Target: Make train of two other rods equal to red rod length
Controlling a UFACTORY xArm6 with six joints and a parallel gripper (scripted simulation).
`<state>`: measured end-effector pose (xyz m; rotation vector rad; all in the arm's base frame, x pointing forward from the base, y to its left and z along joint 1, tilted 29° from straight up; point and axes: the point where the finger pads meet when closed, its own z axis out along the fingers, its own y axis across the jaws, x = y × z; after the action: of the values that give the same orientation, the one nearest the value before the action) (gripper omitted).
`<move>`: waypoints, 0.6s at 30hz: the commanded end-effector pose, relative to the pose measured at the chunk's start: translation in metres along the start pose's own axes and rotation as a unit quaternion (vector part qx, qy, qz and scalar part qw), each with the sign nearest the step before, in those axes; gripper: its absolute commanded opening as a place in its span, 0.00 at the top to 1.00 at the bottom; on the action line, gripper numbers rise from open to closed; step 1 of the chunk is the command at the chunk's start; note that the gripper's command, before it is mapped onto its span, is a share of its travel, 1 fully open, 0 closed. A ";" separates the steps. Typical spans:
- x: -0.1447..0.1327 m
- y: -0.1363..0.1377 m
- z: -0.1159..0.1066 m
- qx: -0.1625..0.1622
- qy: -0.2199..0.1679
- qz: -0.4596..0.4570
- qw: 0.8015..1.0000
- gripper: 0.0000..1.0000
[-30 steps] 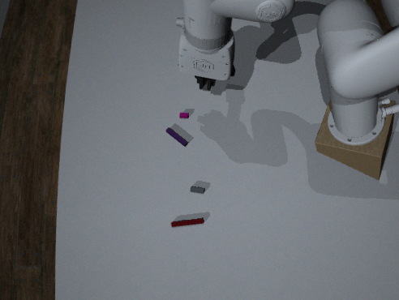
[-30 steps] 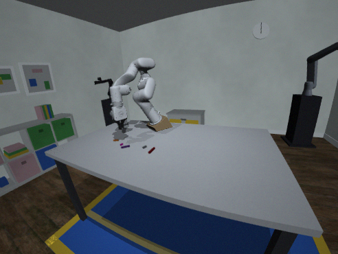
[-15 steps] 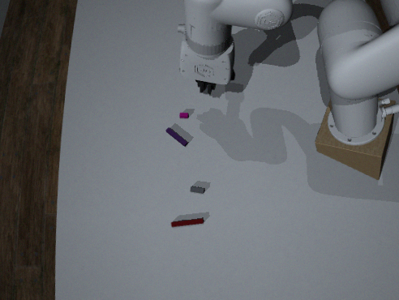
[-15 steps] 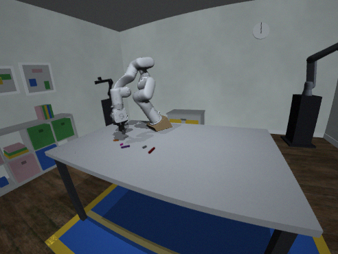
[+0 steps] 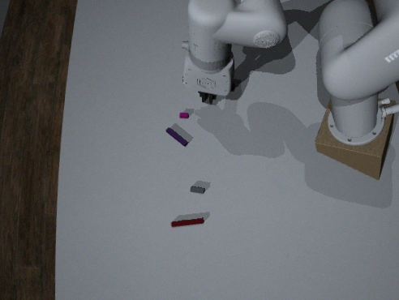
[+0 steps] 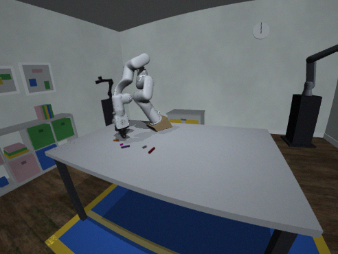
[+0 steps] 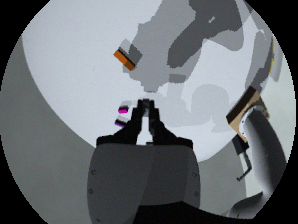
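The red rod lies flat nearest the front, with the grey rod just behind it. The purple rod and the short magenta rod lie farther back. The orange rod lies beyond them; the arm hides it in the top view. My gripper hangs above the table just right of the magenta rod. Its fingers are nearly together, with nothing between them.
The arm's tan base block stands at the table's back right. The table's left edge meets the wooden floor. All the rods lie apart from each other.
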<state>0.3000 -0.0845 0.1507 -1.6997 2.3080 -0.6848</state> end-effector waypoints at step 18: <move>0.000 -0.007 0.025 0.002 0.001 0.000 1.000 0.96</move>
<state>0.3154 -0.0924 0.1317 -1.6988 2.3082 -0.6891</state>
